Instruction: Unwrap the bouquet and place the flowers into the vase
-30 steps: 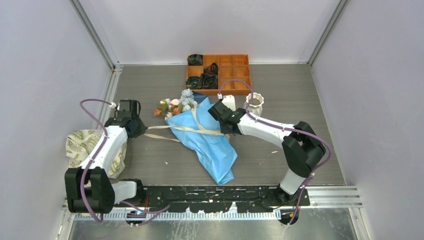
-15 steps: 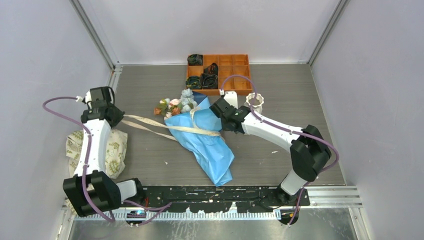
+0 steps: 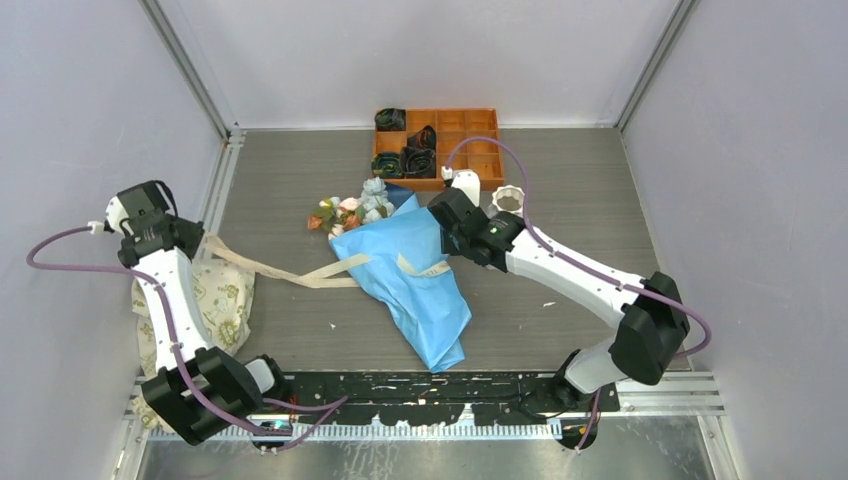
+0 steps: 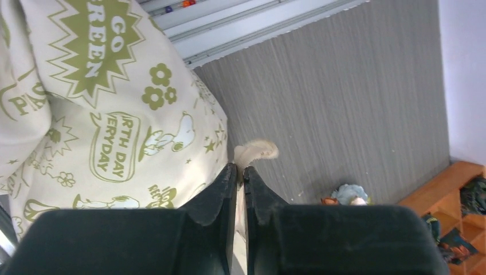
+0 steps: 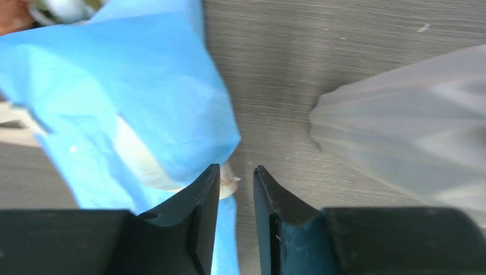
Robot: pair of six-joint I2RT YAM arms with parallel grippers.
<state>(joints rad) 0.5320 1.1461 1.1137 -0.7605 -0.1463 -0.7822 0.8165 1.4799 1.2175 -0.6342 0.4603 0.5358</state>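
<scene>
Left gripper (image 4: 239, 169) pinches the ribbon (image 4: 256, 151) — right gripper (image 5: 236, 169) stands slightly open beside the bouquet (image 5: 126, 86)

Grey wood-grain surface (image 3: 290, 170) beneath left end effector (image 3: 193, 240), right end effector (image 3: 441, 216). Pale lilac walls (image 3: 420, 50) beyond and to outer sides. Metal rails (image 3: 190, 70) in far corners. Even, soft light.

The bouquet (image 3: 405, 270) lies mid-counter (image 3: 300, 170), its flowers (image 3: 350, 212) at the far-left end. Behind it, at the far edge, sits the tray (image 3: 482, 128). The vase (image 3: 508, 200) stands just before the tray (right of the flowers). The ribbon (image 3: 265, 268) trails left from the bouquet toward the bag (image 3: 220, 300) at the left edge.
</scene>
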